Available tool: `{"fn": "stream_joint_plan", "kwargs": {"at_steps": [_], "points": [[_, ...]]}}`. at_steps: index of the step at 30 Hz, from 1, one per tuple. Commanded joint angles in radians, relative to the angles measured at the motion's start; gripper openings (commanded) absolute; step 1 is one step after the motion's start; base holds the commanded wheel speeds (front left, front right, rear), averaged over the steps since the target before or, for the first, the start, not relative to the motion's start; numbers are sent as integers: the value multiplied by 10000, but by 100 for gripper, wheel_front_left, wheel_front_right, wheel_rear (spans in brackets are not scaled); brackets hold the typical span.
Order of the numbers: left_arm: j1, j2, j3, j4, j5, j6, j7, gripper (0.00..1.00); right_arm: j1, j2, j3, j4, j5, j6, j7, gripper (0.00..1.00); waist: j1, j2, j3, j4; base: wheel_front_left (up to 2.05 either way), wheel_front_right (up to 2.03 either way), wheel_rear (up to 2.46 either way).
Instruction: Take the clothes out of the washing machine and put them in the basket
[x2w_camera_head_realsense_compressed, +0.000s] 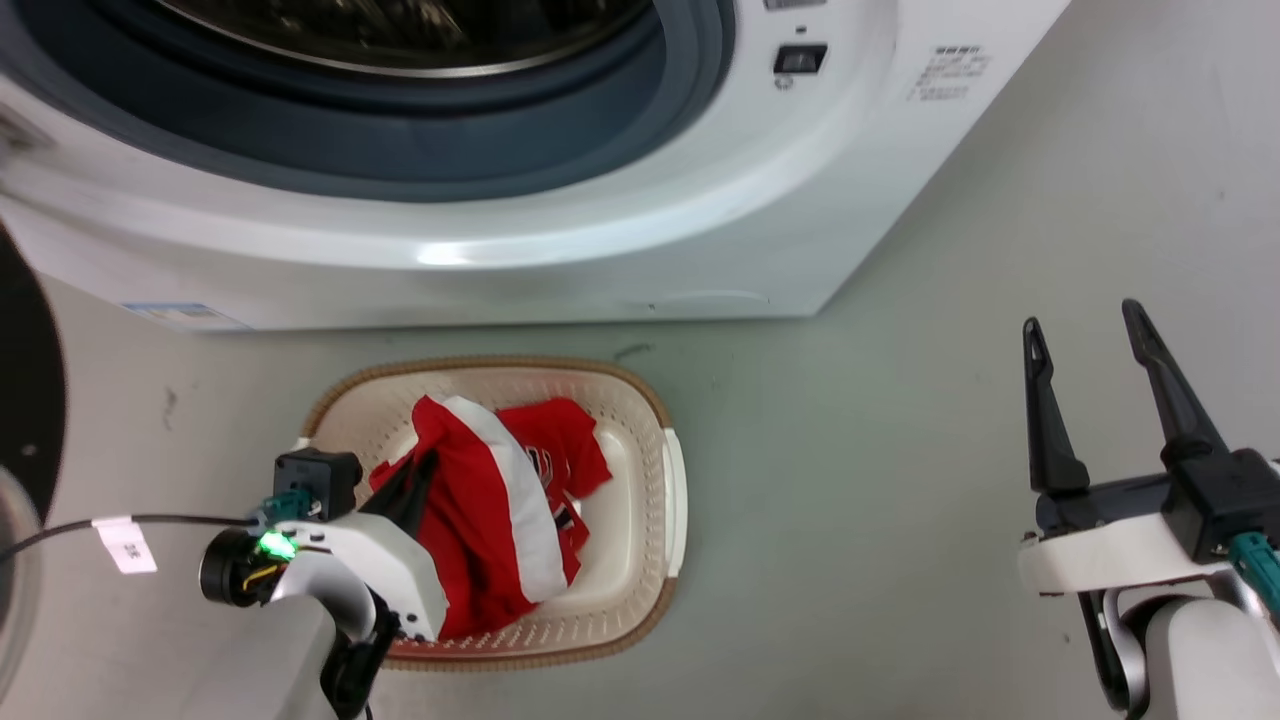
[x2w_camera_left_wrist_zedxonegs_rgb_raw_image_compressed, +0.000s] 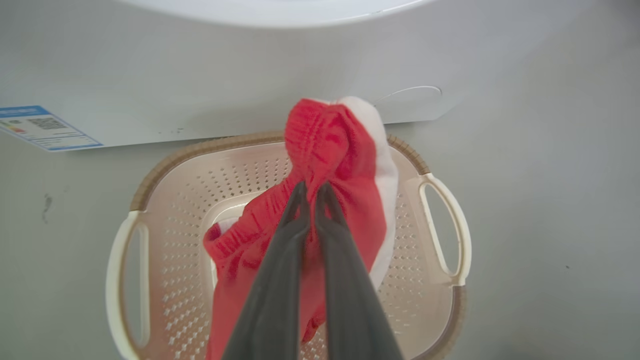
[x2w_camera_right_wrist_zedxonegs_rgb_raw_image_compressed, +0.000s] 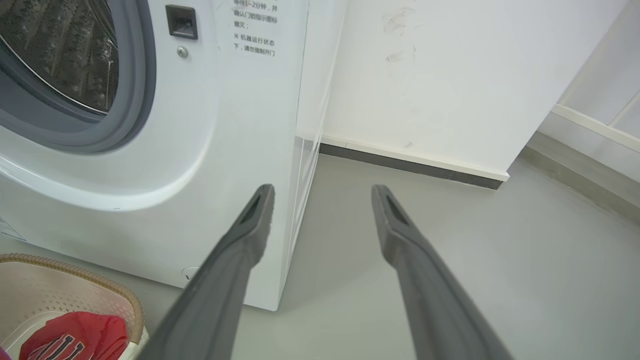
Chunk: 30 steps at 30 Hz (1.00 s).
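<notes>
**Last drop: we hold the striped garment over the basket.**

Our left gripper (x2w_camera_left_wrist_zedxonegs_rgb_raw_image_compressed: 312, 186) is clenched on a bunched fold of the striped garment (x2w_camera_left_wrist_zedxonegs_rgb_raw_image_compressed: 340, 150), whose lower part drapes into the basket (x2w_camera_left_wrist_zedxonegs_rgb_raw_image_compressed: 165, 160), at 6 o'clock from the washer (x2w_camera_head_realsense_compressed: 600, 250). The jersey (x2w_camera_head_realsense_compressed: 555, 435) lies inside at the garment's 2 o'clock. Next, we judge, the fingers must part, then lift clear without snagging cloth. The left arm reaches in from 7 o'clock, fingers tilted down. The right gripper (x2w_camera_head_realsense_compressed: 1080, 318) waits parted and empty at the basket's 3 o'clock, well apart.
</notes>
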Motion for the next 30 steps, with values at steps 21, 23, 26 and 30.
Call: {"fn": "stream_joint_plan", "kwargs": {"at_steps": [21, 23, 26, 30], "points": [[-3404, -465, -38, 5613, -339, -389, -767, 0, -864, 4, 239, -650, 415, -7, -24, 100, -1, 0, 3585, -1269, 0, 0, 0], [-3486, -482, -27, 5774, -415, -398, -789, 0, -885, 4, 244, -665, 431, -8, -24, 100, -1, 0, 3644, -1274, 0, 0, 0], [-3568, -486, -97, 5963, -382, -403, -824, 0, -907, 4, 266, -657, 441, -7, -23, 100, -1, 0, 3662, -1275, 0, 0, 0], [-3571, -605, -193, 6102, -366, -406, -843, 100, -904, 4, 245, -528, 360, -7, -23, 100, -1, 0, 3447, -1180, 0, 0, 0]]}}
